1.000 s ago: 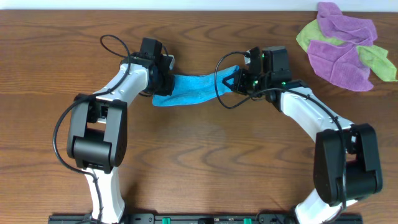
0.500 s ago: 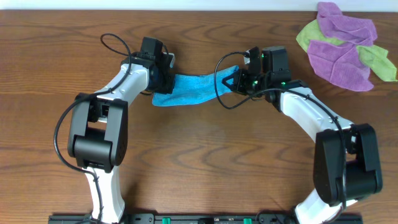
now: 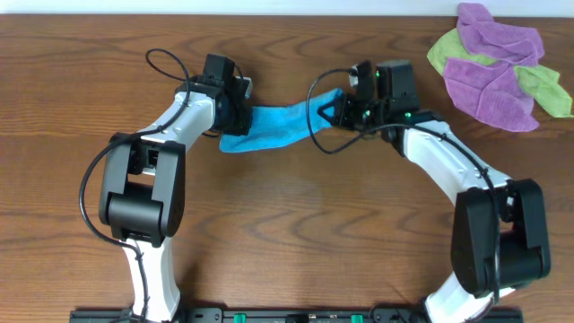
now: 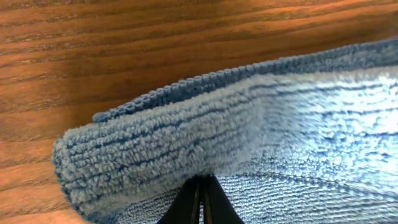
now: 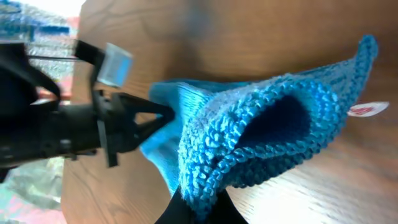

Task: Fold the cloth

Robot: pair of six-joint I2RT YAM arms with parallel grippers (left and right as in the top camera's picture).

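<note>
Dark wood-grain table (image 3: 287,233) fills the overhead view, and the cloth (image 3: 280,126) runs as a narrow blue band between the two arms, at about 12 o'clock from the table's middle. Whether its middle is lifted clear of the wood I cannot tell. The left gripper (image 3: 242,115) has the 9 o'clock end, fingers pressed together on a doubled edge, as its wrist view shows. The right gripper (image 3: 341,109) has its fingers clamped on the 3 o'clock end, where the terry bunches into an open loop with the tag (image 5: 364,110) just beside it. Purple cloths (image 3: 493,85) and green cloths (image 3: 549,88) lie overlapping at 2 o'clock. Both pinches look thin and near the hem, so a pull outward by either arm would probably drag the terry from between the fingers and drop that end. The right end is gathered rather than flat, so laying it down as it is would likely set a crooked, lumpy fold. A cable (image 3: 316,112) loops close to that end and could catch the cloth as the arm swings.
</note>
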